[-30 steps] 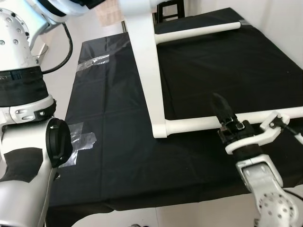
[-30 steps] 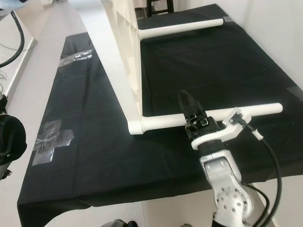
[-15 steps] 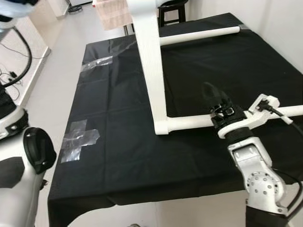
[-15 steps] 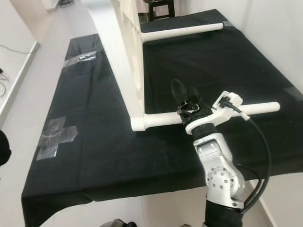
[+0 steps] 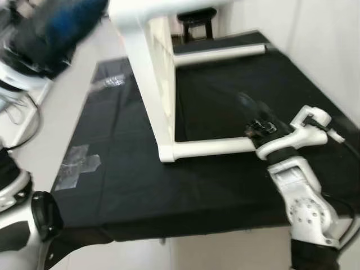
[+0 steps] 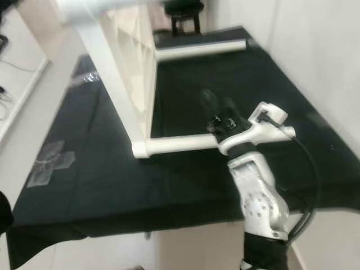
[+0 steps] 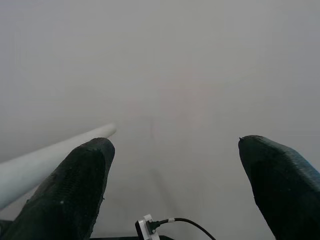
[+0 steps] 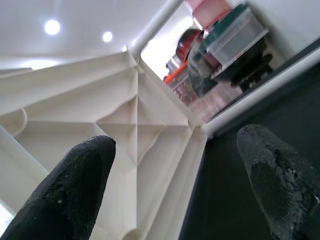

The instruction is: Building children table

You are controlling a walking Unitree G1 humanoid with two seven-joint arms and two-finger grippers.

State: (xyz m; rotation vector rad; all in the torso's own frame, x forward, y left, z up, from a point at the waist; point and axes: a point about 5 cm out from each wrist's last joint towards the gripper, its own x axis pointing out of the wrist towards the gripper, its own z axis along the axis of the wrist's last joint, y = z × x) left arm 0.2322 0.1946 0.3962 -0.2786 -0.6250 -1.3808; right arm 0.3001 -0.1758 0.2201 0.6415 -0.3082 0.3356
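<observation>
A white plastic table point(image 5: 152, 84), ribbed underneath, lies sideways on the black-clothed tabletop point(image 5: 225, 180). Right gripper point(image 5: 250, 112), centre-right, jaws released above a round leg point(image 5: 214, 147). Left gripper point(image 7: 175, 190) released.

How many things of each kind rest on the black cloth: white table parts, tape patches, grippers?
White table: 1
White legs lying on the cloth: 2
Tape patches: 2
Grippers over the cloth, the right gripper: 1
Total: 6
</observation>
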